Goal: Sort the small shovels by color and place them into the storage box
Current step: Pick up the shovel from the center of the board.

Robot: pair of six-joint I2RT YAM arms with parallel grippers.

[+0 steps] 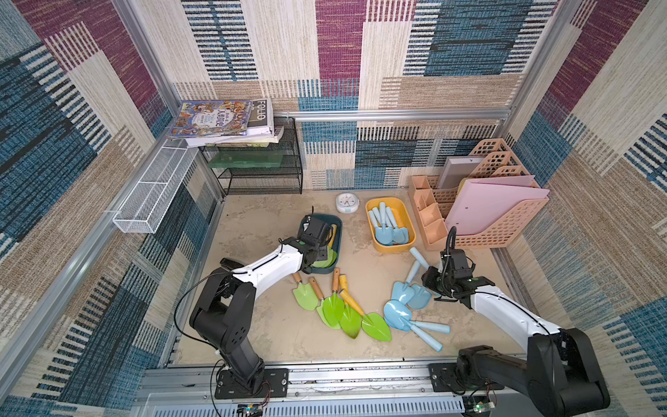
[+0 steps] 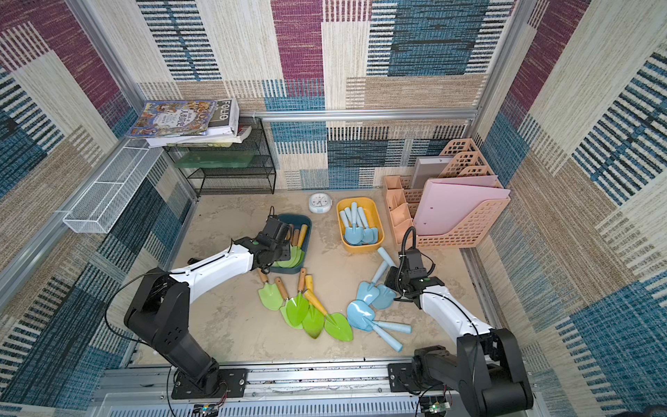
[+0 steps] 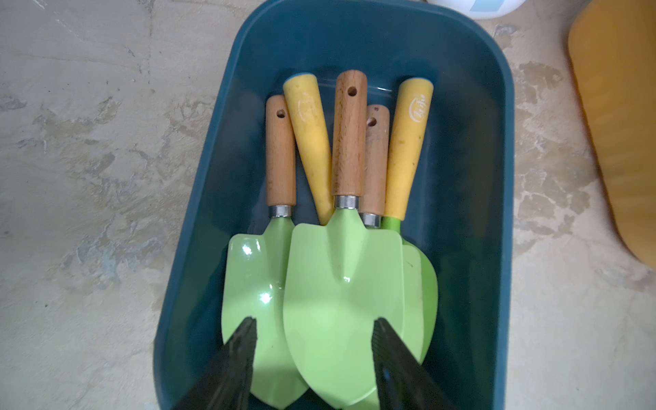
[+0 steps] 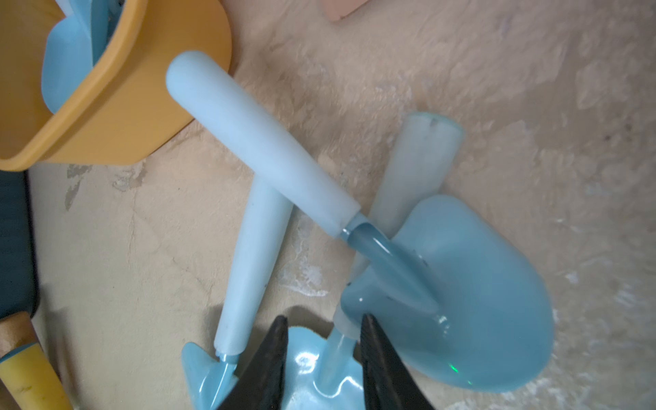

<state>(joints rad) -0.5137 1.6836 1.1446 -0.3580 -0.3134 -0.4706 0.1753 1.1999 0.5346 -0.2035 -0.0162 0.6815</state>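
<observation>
Left gripper (image 3: 312, 319) stands with jaws apart and empty above the dark teal box (image 3: 479, 142); five green shovels (image 3: 340, 277) lie stacked in it, handles toward the far end. Right gripper (image 4: 323, 317) is low over the table (image 1: 274, 325); its jaws are parted and straddle the thin neck of one of the loose blue shovels (image 4: 461, 301); nothing is clamped. More green ones (image 1: 334, 307) lie loose mid-table; other blue ones sit in the yellow box (image 1: 395, 248).

Hazards, as judged: three blue shovels overlap under the right gripper, one handle crossing another; one fingertip sits at a neighbouring blade's edge, so closing may pinch two at once, or a lift may drag the crossing shovel against the yellow box. The neck is thin and glossy, so slip is likely. On the left, any descent would strike the smooth stacked blades.

Writing: "FOLIO" reads on a book (image 1: 260, 113) atop the black rack; the picture book beside it bears Chinese characters, not legible with certainty; a white printed mark (image 3: 418, 106) on a yellow handle is unreadable; the clock (image 1: 347, 203) dial is too small to read.
</observation>
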